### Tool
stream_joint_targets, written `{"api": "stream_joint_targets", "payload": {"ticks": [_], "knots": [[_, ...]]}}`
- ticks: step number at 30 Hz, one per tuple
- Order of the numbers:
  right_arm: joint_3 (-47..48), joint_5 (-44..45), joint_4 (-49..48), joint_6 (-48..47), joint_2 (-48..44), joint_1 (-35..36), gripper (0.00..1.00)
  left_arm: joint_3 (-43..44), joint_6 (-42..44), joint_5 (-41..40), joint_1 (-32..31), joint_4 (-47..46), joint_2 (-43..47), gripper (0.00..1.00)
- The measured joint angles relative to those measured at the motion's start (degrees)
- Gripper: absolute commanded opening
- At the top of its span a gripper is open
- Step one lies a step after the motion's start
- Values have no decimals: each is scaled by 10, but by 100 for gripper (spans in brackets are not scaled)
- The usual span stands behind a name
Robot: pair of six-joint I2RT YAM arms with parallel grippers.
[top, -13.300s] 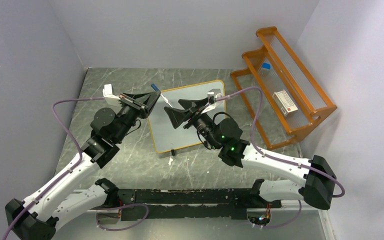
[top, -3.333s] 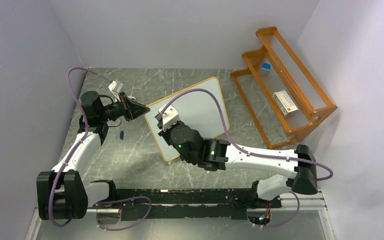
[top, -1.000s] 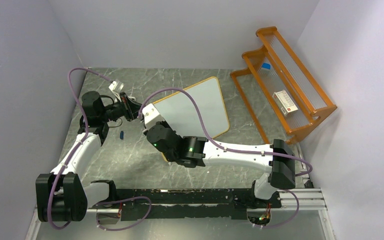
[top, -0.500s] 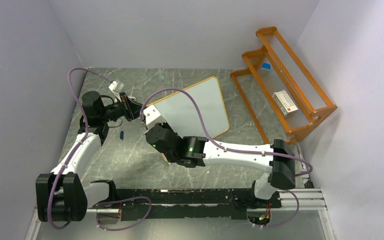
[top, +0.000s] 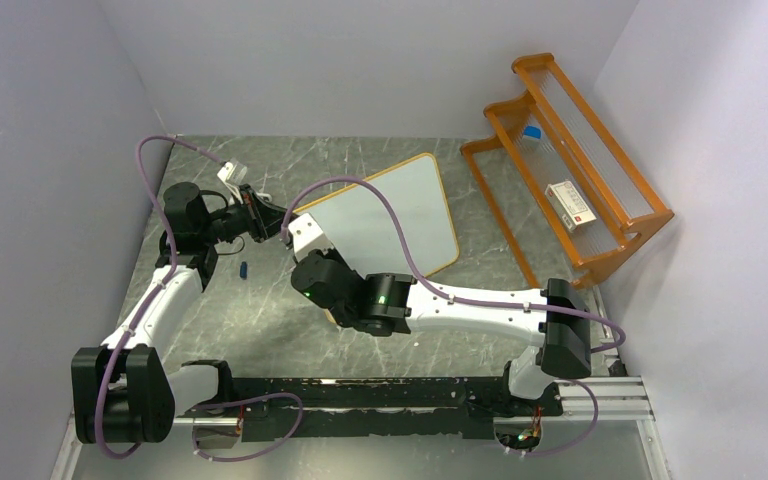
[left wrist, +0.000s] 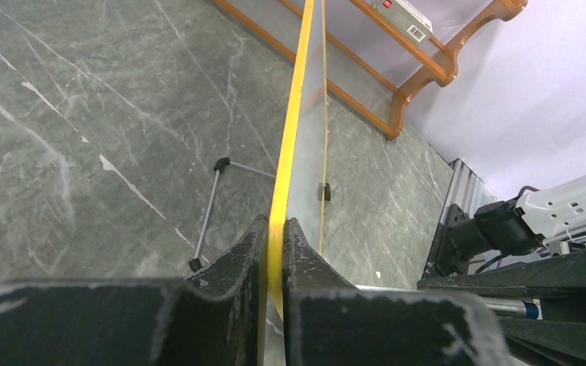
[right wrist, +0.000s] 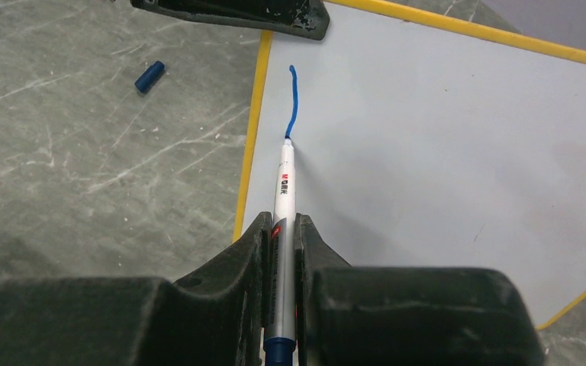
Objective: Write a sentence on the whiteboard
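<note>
Claws first. Your right claw (right wrist: 281, 223) is clenched on a marker (right wrist: 284, 187), with a finger on each side of the silver barrel and the white front end sticking out ahead. The marker tip touches the whiteboard (right wrist: 442, 137) at the lower end of a blue stroke (right wrist: 293, 97). That is the only writing visible on the board: one thin, slightly curved line. It sits just inside the orange frame on the board's left side and runs from the tip toward your other arm.

Your left claw (left wrist: 275, 229) is clamped on the frame of the whiteboard. The wrist view shows the board edge-on, with the yellow-orange rim pinched between both fingers. A thin wire leg (left wrist: 207, 204) with a black foot rests on the bench (left wrist: 76, 114) just beside that edge.

From above, the whiteboard stands tilted around the middle of the bench, toward the far side. Your left arm is at its left corner, and your right arm reaches across its near corner.

A small blue cap (right wrist: 149, 77) lies loose on the marbled grey bench, left of the board and apart from it.

An orange rack (top: 600, 235) stands to the right against the wall, near the board's right edge but not touching it. It holds a white box (top: 569, 204) with red markings and a bottle (top: 532, 135) with a blue top.
</note>
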State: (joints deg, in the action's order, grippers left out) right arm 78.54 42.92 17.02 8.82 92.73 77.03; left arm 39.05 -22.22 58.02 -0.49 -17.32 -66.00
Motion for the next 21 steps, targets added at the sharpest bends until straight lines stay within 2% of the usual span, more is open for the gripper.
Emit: {"api": "stream_joint_targets", "payload": {"ticks": [21], "knots": [[-4, -2, 30, 20, -1, 8, 0, 0, 0, 0, 0, 0, 0, 5]]}}
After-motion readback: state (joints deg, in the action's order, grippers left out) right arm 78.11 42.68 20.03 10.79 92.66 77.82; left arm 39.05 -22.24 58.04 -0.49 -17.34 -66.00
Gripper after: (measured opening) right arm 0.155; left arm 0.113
